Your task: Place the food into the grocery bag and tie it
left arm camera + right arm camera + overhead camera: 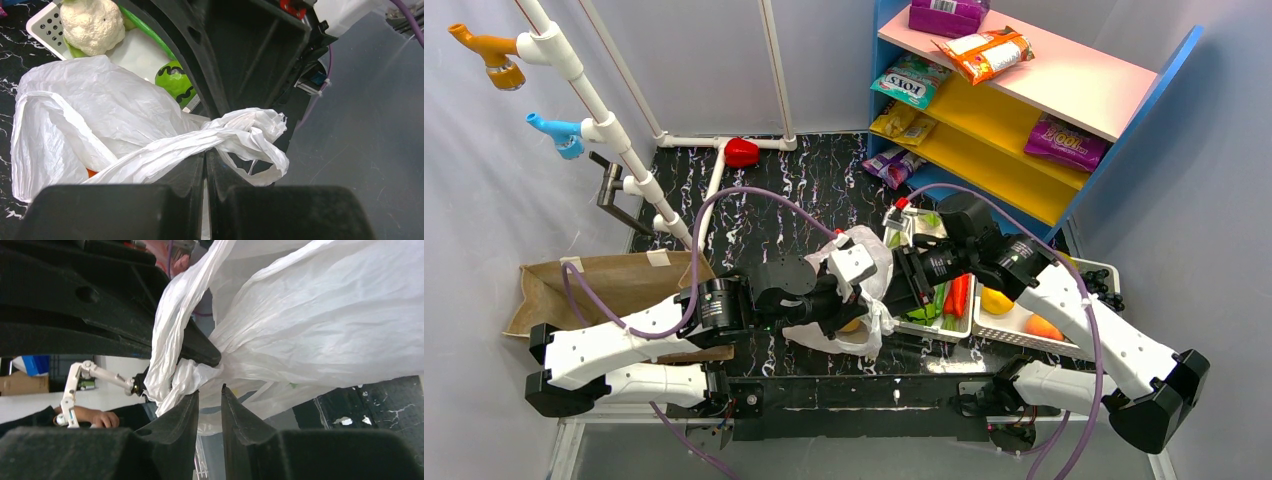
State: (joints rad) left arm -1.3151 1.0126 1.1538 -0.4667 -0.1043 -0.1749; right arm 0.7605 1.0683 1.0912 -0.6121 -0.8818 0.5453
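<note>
Top external shows, from the left, a brown paper bag (pixel 614 275) lying flat at the bench (pixel 814 175) edge, then my left arm reaching right to the grocery bag (pixel 864 255). The bag sits on the bench between my two wrists. My left jaws are shut tight on its twisted handle (pixel 165 152). That rope of plastic runs rightward out of them and ends in a loose loop (pixel 270 150) just past the tips. Something orange (pixel 91 173) shows through the film low in the bag, so some food seems to be inside. My right jaws face the same neck from the other side, a narrow gap apart, with the tips just beside the gathered plastic. Nothing looks nipped between them. The right arm is nearer the loop, so I judge it should take the loop and draw it across the handle's line. Just right of the bag, a tray (pixel 929 330) of vegetables crowds my right wrist. The shelf (pixel 1024 80) stands well beyond.
</note>
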